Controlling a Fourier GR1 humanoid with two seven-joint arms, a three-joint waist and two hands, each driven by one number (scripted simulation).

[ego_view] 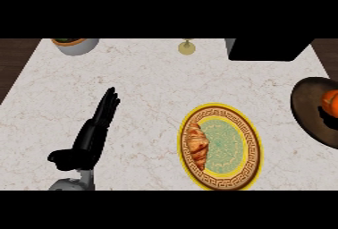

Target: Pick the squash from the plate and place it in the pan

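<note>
My left hand [92,133] lies over the left part of the counter [152,89], fingers straight and close together, pointing toward the far edge, thumb stuck out to the side near the front edge; it holds nothing and touches none of the things here. One squash [332,102], orange and cut off by the view's right side, sits in the one pan [309,112], a dark round pan at the counter's right edge. One plate [253,134] stands toward the front edge, right of the middle and well apart from my hand: yellow rim, a brown key-pattern band, a pale green centre. On its left half lies one croissant [197,145], browned, lengthwise along the rim. Along the far edge I count three more things, one of each: a pale bowl [76,45] at the far left corner, a small yellowish glass [187,47] near the middle, and a black block [267,49] toward the far right corner
</note>
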